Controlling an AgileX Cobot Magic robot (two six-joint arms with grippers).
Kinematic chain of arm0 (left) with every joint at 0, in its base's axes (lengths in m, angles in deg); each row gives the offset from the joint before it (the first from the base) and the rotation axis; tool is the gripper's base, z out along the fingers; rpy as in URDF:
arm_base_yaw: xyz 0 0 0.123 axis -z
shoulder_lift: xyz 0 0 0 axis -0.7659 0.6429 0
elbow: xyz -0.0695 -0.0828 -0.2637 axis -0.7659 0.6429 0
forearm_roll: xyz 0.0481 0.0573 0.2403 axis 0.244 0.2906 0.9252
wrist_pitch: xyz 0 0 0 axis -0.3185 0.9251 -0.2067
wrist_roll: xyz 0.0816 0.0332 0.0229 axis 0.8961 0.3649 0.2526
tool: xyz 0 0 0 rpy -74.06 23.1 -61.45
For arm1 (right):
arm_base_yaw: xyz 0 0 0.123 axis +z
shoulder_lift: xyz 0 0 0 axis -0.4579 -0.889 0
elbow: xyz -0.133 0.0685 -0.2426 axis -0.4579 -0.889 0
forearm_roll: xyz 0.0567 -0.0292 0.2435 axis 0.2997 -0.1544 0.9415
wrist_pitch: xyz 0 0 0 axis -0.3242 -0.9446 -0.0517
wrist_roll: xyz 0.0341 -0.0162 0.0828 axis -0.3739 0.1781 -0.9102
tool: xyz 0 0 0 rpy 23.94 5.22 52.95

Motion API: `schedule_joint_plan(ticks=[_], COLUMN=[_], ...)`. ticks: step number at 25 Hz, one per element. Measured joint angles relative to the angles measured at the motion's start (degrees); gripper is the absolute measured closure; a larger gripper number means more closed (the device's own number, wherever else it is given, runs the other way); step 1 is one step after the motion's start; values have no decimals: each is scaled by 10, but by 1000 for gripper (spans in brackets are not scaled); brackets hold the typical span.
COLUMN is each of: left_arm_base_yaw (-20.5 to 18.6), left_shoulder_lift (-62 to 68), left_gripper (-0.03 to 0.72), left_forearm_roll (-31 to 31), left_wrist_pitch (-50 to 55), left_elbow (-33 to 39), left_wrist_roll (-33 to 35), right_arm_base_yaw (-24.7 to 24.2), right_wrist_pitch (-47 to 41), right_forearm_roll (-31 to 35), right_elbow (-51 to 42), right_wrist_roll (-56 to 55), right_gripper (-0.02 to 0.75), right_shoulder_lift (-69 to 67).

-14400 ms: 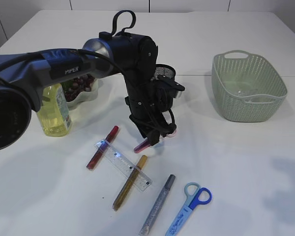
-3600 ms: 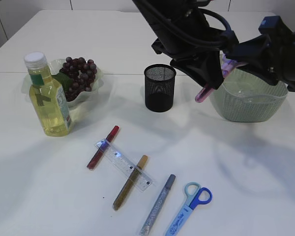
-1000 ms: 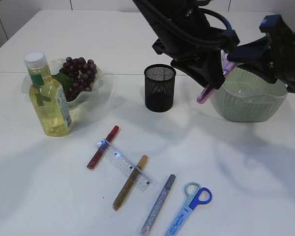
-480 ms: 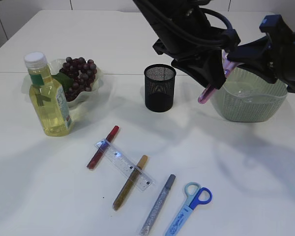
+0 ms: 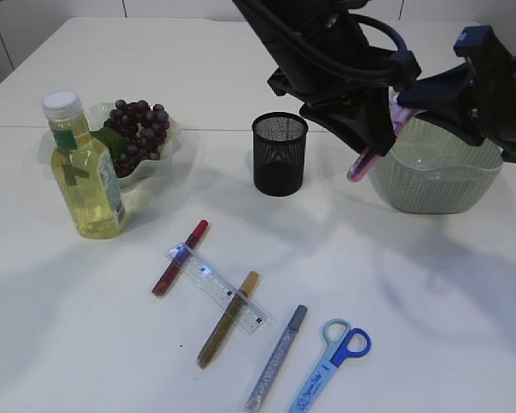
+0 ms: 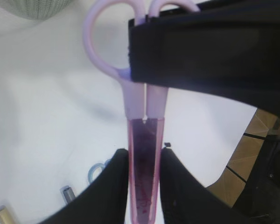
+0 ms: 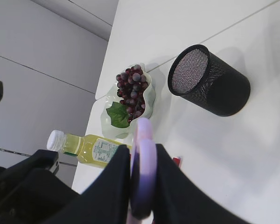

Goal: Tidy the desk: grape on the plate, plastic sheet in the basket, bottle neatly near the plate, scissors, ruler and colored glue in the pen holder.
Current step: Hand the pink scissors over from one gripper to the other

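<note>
Toward the table's (image 5: 86,344) left edge, the bottle (image 5: 82,169) is standing beside the plate (image 5: 174,138) holding the grape (image 5: 138,131). Above the far right, beside the basket (image 5: 434,176), the left gripper (image 6: 143,186) is pinching the pink scissors (image 5: 371,148) by the blades while the right gripper (image 7: 141,186) is clamping their handles.

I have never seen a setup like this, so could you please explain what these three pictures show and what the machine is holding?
It is a robot with two black arms. One picture looks down at the table; the other two come from cameras on each wrist. Both grippers, left and right, clamp one pair of pink scissors in the air, apparently a handover. On the table stand a mesh pen holder, a basket, a bottle and grapes on a plate. Glue pens, a ruler and blue scissors lie in front.
</note>
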Motion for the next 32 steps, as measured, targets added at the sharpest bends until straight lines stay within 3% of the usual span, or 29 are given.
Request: schedule_joint_plan(ticks=[25, 32], left_arm_base_yaw=[0, 0], left_shoulder_lift=[0, 0], left_gripper=[512, 507], left_forearm_roll=[-2, -2], left_wrist_pitch=[0, 0], left_elbow=[0, 0], left_wrist_roll=[0, 0], right_arm_base_yaw=[0, 0], right_wrist_pitch=[0, 1], right_forearm_roll=[0, 0], right_elbow=[0, 0], right_wrist_roll=[0, 0], right_gripper=[605, 652], right_shoulder_lift=[0, 0])
